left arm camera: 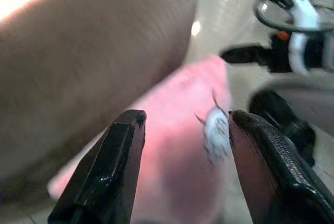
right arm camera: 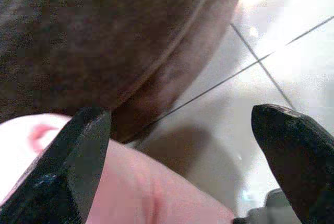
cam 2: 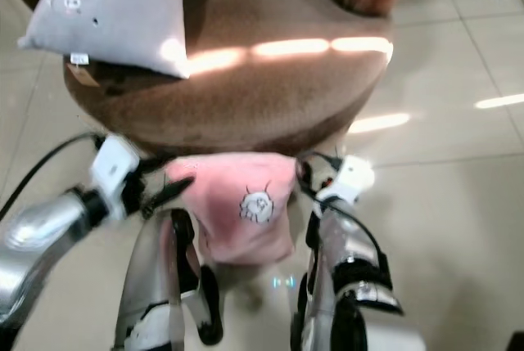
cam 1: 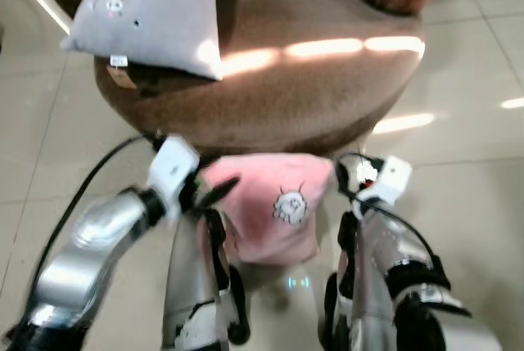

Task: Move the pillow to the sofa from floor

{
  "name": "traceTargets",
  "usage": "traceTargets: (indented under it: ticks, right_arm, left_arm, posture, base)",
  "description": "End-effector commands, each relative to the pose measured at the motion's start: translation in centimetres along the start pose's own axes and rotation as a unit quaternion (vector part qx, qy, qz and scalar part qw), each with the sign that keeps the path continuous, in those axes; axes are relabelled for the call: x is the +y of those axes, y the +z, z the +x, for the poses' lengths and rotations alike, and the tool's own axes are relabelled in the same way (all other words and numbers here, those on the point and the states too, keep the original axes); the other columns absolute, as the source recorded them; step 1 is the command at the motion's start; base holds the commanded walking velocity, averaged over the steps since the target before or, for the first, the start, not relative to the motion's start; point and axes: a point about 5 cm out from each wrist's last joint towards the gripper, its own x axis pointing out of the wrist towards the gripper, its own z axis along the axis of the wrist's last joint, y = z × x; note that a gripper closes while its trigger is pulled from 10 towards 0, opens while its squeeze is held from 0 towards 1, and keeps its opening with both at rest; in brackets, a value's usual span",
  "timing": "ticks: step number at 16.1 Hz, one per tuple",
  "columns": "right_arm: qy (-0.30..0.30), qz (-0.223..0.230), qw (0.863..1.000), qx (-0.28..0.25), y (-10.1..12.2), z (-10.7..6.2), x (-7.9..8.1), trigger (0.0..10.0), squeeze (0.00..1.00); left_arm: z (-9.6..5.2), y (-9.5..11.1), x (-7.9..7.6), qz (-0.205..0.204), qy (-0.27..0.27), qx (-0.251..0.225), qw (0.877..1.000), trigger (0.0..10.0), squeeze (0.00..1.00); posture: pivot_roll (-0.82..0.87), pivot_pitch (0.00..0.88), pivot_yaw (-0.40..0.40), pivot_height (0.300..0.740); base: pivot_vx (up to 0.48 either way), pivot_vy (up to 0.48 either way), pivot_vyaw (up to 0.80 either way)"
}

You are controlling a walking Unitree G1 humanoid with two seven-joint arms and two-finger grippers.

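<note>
A pink pillow (cam 1: 274, 208) with a small white cartoon print stands on the floor against the front of the round brown sofa (cam 1: 286, 65). My left gripper (cam 1: 214, 193) is at the pillow's left edge. In the left wrist view its fingers (left arm camera: 122, 151) stand open with the pink pillow (left arm camera: 177, 145) just beyond them. My right gripper (cam 1: 341, 177) sits at the pillow's upper right corner. Its fingers (right arm camera: 78, 156) are spread wide, with the pink pillow (right arm camera: 141, 192) beside one of them. Whether either gripper touches the fabric cannot be told.
A grey pillow (cam 1: 147, 11) with a tag lies on the sofa's left part. Bands of sunlight cross the seat. Pale floor tiles (cam 1: 458, 171) surround the sofa. My legs (cam 1: 196, 302) stand right in front of the pink pillow.
</note>
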Motion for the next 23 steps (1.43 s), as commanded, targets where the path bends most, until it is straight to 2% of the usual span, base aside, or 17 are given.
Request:
traceTargets:
  ticks: [1,2,4,5,6,7,9,10,13,16,17,20,22,23]
  right_arm:
    - [-0.005,0.036,0.999,-0.001,-0.5,0.1,0.1,10.0,1.00]
    - [-0.007,0.052,0.999,-0.007,-0.3,0.1,0.1,10.0,1.00]
    - [-0.012,0.127,0.991,-0.030,0.4,0.4,0.0,10.0,1.00]
    - [-0.012,0.148,0.988,-0.036,0.6,0.5,0.1,10.0,1.00]
    - [-0.002,0.187,0.981,-0.055,1.0,0.6,0.5,10.0,1.00]
    - [0.017,0.200,0.978,-0.054,0.9,0.6,1.2,10.0,1.00]
    - [0.078,0.186,0.979,-0.023,0.1,0.6,2.9,10.0,1.00]
    - [0.127,0.185,0.974,-0.011,-0.3,0.5,3.9,10.0,1.00]
    - [0.175,0.183,0.968,-0.005,-0.6,0.2,4.6,10.0,1.00]
    - [0.201,0.146,0.968,0.021,-1.7,-0.3,4.7,10.0,1.00]
    - [0.203,0.133,0.970,0.033,-2.2,-0.4,4.7,10.0,0.00]
    - [0.184,0.088,0.977,0.068,-3.7,-0.7,4.2,10.0,0.00]
    - [0.180,0.094,0.976,0.073,-4.1,-0.9,4.0,10.0,0.00]
    - [0.184,0.096,0.976,0.072,-4.1,-0.9,4.1,3.2,0.00]
  left_arm:
    - [-1.0,0.5,-0.1,0.000,-0.005,0.002,1.000,10.0,0.00]
    - [-1.2,0.5,0.0,0.000,-0.002,0.003,1.000,10.0,0.00]
    - [-1.7,0.8,0.1,-0.007,-0.002,0.009,1.000,10.0,0.00]
    - [-1.8,0.9,0.0,-0.008,-0.003,0.011,1.000,10.0,0.00]
    - [-2.1,0.9,-0.2,-0.012,-0.007,0.014,1.000,10.0,0.00]
    - [-2.1,0.9,-0.4,-0.015,-0.010,0.014,1.000,10.0,0.00]
    - [-2.1,0.9,-0.6,-0.019,-0.027,0.019,0.999,10.0,0.00]
    - [-2.1,0.7,-0.8,-0.021,-0.042,0.029,0.999,10.0,0.00]
    - [-2.4,0.1,-0.8,-0.013,-0.050,0.045,0.998,10.0,0.00]
    - [-2.4,0.1,-0.5,-0.013,-0.047,0.045,0.998,10.0,0.00]
    - [-2.3,0.0,-0.5,-0.013,-0.048,0.045,0.998,10.0,0.00]
    - [-1.8,0.0,-0.6,-0.010,-0.054,0.042,0.998,10.0,0.00]
    - [-1.6,0.0,-0.6,-0.007,-0.059,0.042,0.997,10.0,0.00]
    - [-1.6,0.0,-0.5,-0.007,-0.063,0.043,0.997,10.0,0.00]
  posture:
    - [0.27,0.376,0.118,0.492]
    - [0.27,0.381,0.119,0.492]
    - [0.29,0.401,0.134,0.492]
    - [0.29,0.401,0.137,0.492]
    - [0.28,0.393,0.141,0.492]
    - [0.28,0.384,0.143,0.492]
    - [0.27,0.380,0.141,0.492]
    - [0.26,0.382,0.141,0.492]
    - [0.26,0.370,0.135,0.492]
    - [0.25,0.362,0.138,0.492]
    - [0.25,0.360,0.140,0.492]
    - [0.24,0.355,0.148,0.492]
    - [0.24,0.348,0.153,0.492]
    - [0.24,0.347,0.153,0.492]
  base:
    - [0.000,0.000,0.00]
    - [0.000,0.000,0.00]
    - [0.000,0.000,0.00]
    - [0.000,0.000,0.00]
    - [0.000,0.000,0.00]
    - [0.000,0.000,0.00]
    - [0.000,0.000,0.00]
    - [0.000,0.000,0.00]
    - [0.000,0.000,0.00]
    - [0.000,0.000,0.00]
    - [0.000,0.000,0.00]
    - [0.000,0.000,0.00]
    - [0.000,0.000,0.00]
    - [0.000,0.000,0.00]
